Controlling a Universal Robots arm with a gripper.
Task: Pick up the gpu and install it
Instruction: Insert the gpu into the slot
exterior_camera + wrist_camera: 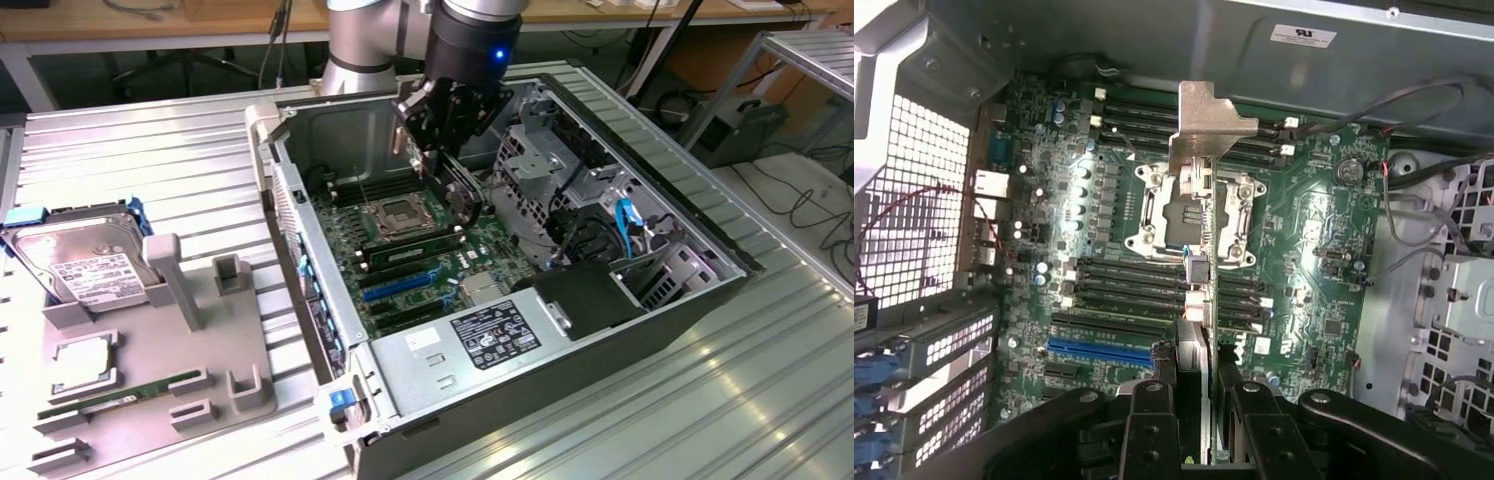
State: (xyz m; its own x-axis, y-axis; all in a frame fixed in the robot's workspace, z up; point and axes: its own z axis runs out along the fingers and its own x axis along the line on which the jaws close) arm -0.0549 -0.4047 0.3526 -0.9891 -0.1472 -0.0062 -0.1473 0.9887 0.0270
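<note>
The claw (1194, 385), half closed, clamps the gpu (1201, 150) edge-on; both hang inside the open case (627, 335), above its motherboard (1309, 230).

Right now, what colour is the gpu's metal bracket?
The gpu's bracket is silver; the wrist view shows it best.

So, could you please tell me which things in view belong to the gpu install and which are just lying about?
Job in hand: black gripper, shut on the thin dark gpu card with a silver bracket; green motherboard in the open black computer case.
Lying about: silver hard drive in a blue frame; slim green RAM stick; square silver processor chip; grey plastic holder tray.
</note>
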